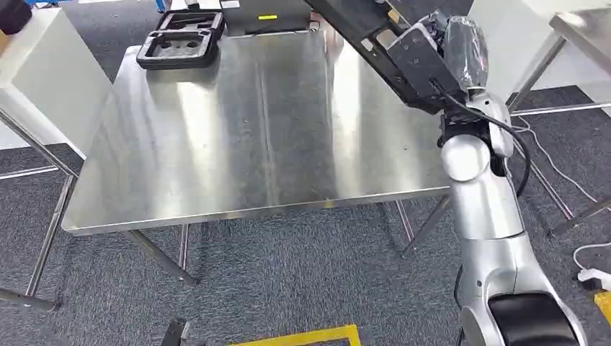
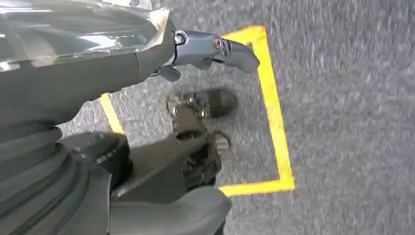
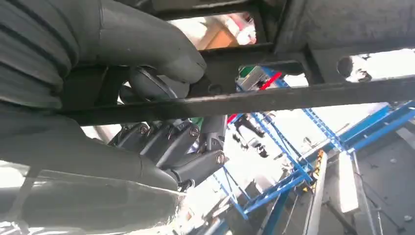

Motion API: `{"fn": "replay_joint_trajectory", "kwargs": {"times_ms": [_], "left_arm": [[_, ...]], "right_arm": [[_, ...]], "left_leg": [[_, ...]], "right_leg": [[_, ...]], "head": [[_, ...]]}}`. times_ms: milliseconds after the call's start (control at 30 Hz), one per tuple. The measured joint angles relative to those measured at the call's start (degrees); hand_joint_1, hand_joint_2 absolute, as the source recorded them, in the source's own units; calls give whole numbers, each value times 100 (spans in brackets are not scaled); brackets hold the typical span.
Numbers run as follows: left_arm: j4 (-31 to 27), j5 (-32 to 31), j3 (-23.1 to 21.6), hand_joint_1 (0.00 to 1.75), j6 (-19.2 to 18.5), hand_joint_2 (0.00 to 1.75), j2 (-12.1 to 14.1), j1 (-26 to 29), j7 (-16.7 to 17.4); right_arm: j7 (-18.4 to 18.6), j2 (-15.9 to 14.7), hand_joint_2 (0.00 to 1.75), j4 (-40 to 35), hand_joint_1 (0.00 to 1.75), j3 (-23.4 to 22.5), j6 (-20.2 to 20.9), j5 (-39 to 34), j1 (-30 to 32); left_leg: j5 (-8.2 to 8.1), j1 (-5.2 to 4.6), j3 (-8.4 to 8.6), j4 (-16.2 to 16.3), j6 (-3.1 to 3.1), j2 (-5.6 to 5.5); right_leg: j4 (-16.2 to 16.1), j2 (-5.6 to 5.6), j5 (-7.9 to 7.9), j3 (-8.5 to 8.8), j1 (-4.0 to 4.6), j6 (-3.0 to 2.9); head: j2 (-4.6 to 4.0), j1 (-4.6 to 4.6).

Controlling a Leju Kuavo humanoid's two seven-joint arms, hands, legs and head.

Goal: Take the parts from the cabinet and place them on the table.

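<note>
A flat black frame-like part [image 1: 371, 40] hangs tilted over the far right corner of the steel table [image 1: 252, 144]. My right hand [image 1: 452, 45] grips it at its near end. In the right wrist view the thumb and dark fingers [image 3: 166, 142] close around a black bar of the part [image 3: 293, 95]. Another black moulded part [image 1: 180, 40] lies flat on the table's far left corner. My left hand [image 2: 200, 83] hangs beside my body over the carpet, holding nothing, fingers loosely apart.
A dark case with a yellow-green label [image 1: 268, 17] sits at the table's far edge. A white cabinet [image 1: 43, 79] stands to the left and another steel table [image 1: 580, 29] to the right. Cables [image 1: 555, 166] lie on the carpet; yellow tape [image 2: 274, 112] marks the floor.
</note>
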Motion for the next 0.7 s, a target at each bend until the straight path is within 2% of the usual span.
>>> {"fn": "replay_joint_trajectory", "kwargs": {"times_ms": [33,67,167,200,233,267,300,333,367,400,433,467,500,533,567,633,667,700], "left_arm": [[0,4,-9,0,0,175,0,7,7],[0,11,-24,0,0,175,11,-5,13],[0,63,-77,0,-4,175,-2,-27,79],[0,72,-85,0,-7,175,-2,-10,94],[0,103,-98,0,-7,175,-7,-4,103],[0,116,-118,0,-7,175,-7,-1,109],[0,131,-127,0,-7,175,-4,-6,120],[0,196,-129,0,-4,175,7,-8,140],[-2,243,-129,0,4,175,24,-12,155],[-4,275,-129,0,13,175,37,-13,162],[-4,297,-129,0,13,175,42,-11,166],[-4,302,-129,0,13,175,44,-3,168],[-4,302,-129,0,15,175,50,-4,168],[-7,304,-129,0,15,175,81,-8,170],[-7,306,-129,0,15,175,81,-13,168],[-7,310,-129,0,15,175,81,-7,170],[-7,324,-129,0,15,175,81,2,170],[-7,352,-129,0,15,175,81,12,170]], "right_arm": [[4,-13,175,20,175,-2,-4,59,4],[7,-26,175,44,175,2,-13,142,-28],[46,-37,175,265,175,7,-127,538,-48],[55,-35,175,346,175,9,-133,634,-21],[85,-33,175,453,175,18,-138,752,19],[109,-31,175,514,175,26,-140,833,42],[118,-15,175,586,175,35,-140,890,30],[118,61,175,764,175,48,-140,963,-21],[120,102,175,917,175,72,-146,1046,-60],[122,197,175,1019,175,129,-155,1104,-78],[149,271,175,1079,175,162,-164,1132,-57],[168,317,175,1143,175,179,-173,1145,-51],[177,352,175,1202,175,195,-173,1171,-49],[179,396,175,1233,175,208,-173,1184,-53],[179,429,175,1261,175,216,-175,1189,-79],[177,499,175,1318,175,227,-190,1189,-117],[177,514,175,1355,175,236,-188,1211,-116],[179,527,175,1403,175,253,-186,1250,-115]], "left_leg": [[10,35,75,-67,-21,12],[9,47,116,-79,-11,11],[-67,52,167,-74,-13,0],[-101,63,200,-66,-35,-13],[-139,78,235,-54,-57,-26],[-187,99,264,-27,-90,-42],[-250,131,293,19,-140,-61],[-319,150,316,72,-189,-56],[-411,110,327,151,-254,-45],[-471,121,304,159,-284,-24],[-513,111,319,155,-320,-11],[-502,119,358,218,-337,-16],[-551,145,392,190,-356,-12],[-561,162,382,271,-378,8],[-616,163,236,542,-406,14],[-960,176,-284,1376,-482,13],[-1128,182,-562,1762,-494,13],[-1168,182,-759,1956,-493,14]], "right_leg": [[105,-15,-92,-50,-40,3],[335,-13,-190,-186,-36,9],[1467,-12,-517,-950,-75,50],[1550,-14,-513,-1091,-103,91],[1414,-15,-415,-1107,-127,164],[1105,-19,-207,-1036,-162,226],[633,-21,90,-887,-192,292],[158,-28,382,-717,-228,399],[-60,-57,429,-670,-207,383],[-7,-69,192,-623,-158,118],[-14,-45,336,-591,-156,73],[-2,-43,331,-577,-177,-3],[1,-30,324,-519,-191,-42],[-10,-23,315,-477,-191,-77],[-11,-30,288,-450,-185,-120],[-12,-26,242,-423,-166,-169],[-12,-25,224,-409,-154,-190],[-11,-24,200,-393,-142,-212]], "head": [[0,-2],[-7,24],[-2,39],[0,35],[-2,37],[0,39],[-2,37],[-2,57],[-2,79],[-2,81],[0,59],[0,50],[0,24],[0,37],[0,22],[0,-7],[0,-11],[0,-9]]}}
